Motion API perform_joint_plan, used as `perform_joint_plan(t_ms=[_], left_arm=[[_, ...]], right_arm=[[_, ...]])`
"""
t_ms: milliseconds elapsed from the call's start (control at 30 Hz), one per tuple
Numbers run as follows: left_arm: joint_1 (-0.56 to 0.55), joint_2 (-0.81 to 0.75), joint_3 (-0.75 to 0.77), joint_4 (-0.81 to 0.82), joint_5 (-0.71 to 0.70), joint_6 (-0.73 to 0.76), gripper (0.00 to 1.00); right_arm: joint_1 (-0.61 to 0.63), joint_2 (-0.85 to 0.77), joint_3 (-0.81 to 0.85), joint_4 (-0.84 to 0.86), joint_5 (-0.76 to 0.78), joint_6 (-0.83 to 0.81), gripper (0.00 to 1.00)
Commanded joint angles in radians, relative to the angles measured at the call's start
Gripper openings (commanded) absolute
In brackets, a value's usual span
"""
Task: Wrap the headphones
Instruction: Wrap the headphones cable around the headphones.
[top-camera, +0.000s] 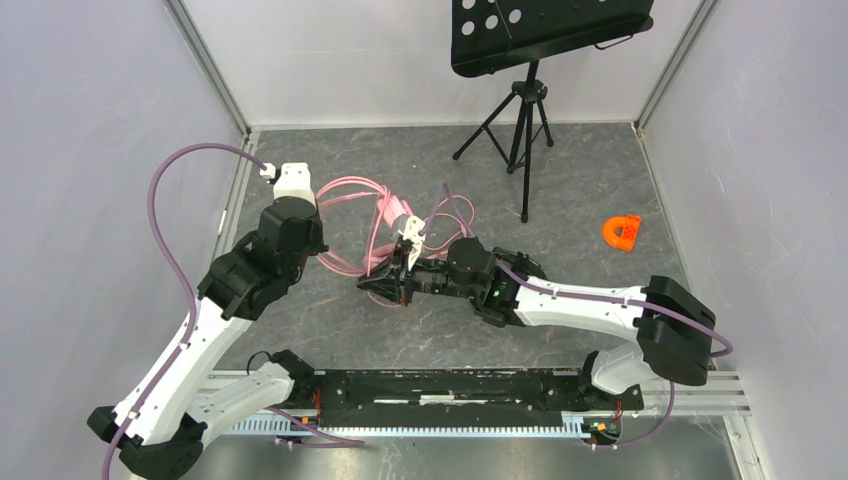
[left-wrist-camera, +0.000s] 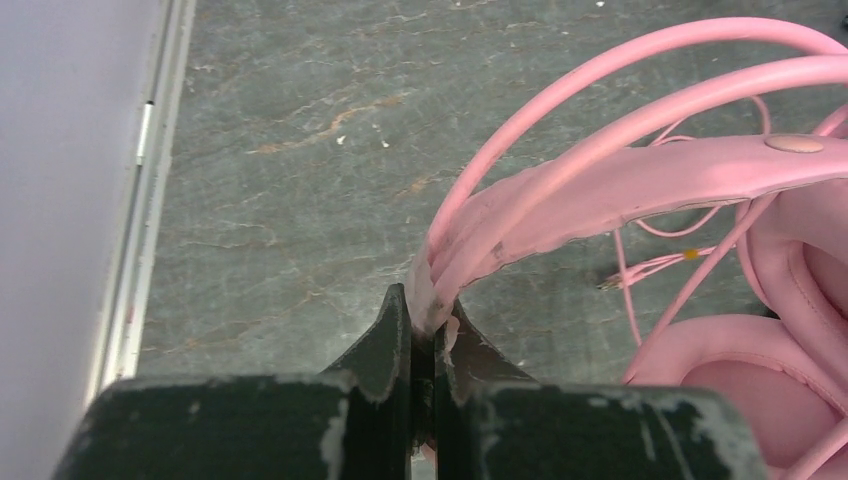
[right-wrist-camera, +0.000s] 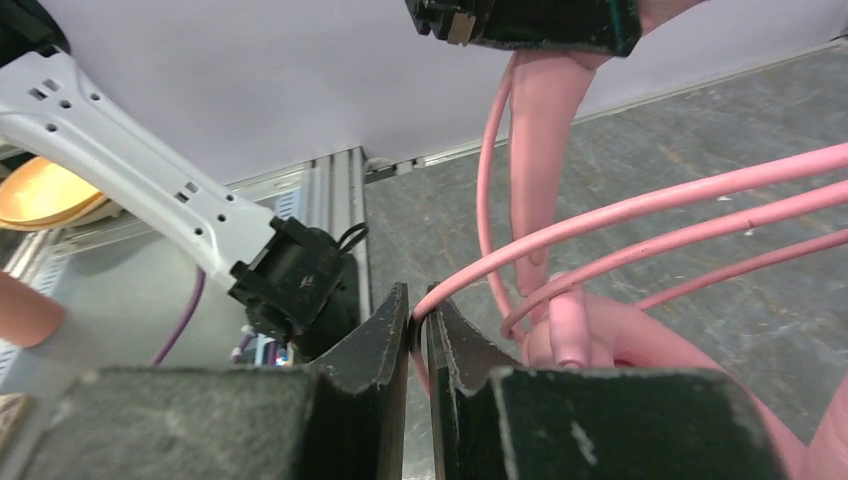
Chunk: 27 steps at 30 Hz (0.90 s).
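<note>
Left wrist cam shows your left tool (left-wrist-camera: 425, 312) clamped on the band (left-wrist-camera: 640, 185) of the pink headset (left-wrist-camera: 720, 375), which sits between both tools, and the right wrist cam shows the right tool (right-wrist-camera: 418, 308) pinched on its cable (right-wrist-camera: 650, 205), which looks light, floppy and slippery, so I'd anchor on the stiffer band.

Black music stand (top-camera: 560, 30) on tripod, far side; orange plastic piece (top-camera: 621, 232) right, well apart.
</note>
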Motion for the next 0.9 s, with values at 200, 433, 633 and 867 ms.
perform_joint_plan(t_ms=[200, 433, 633, 867], left_arm=[[0.006, -0.028, 0.086, 0.149, 0.091, -0.247, 0.02], [0.007, -0.037, 0.118, 0.158, 0.183, -0.296, 0.02], [0.006, -0.038, 0.152, 0.158, 0.271, -0.338, 0.02], [0.006, -0.05, 0.179, 0.158, 0.298, -0.353, 0.02]], right_arm=[[0.046, -0.081, -0.121, 0.176, 0.135, -0.28, 0.15], [0.053, -0.072, -0.235, 0.365, 0.154, -0.42, 0.17], [0.053, -0.024, -0.298, 0.518, 0.128, -0.529, 0.22], [0.053, 0.055, -0.306, 0.626, 0.126, -0.572, 0.26]])
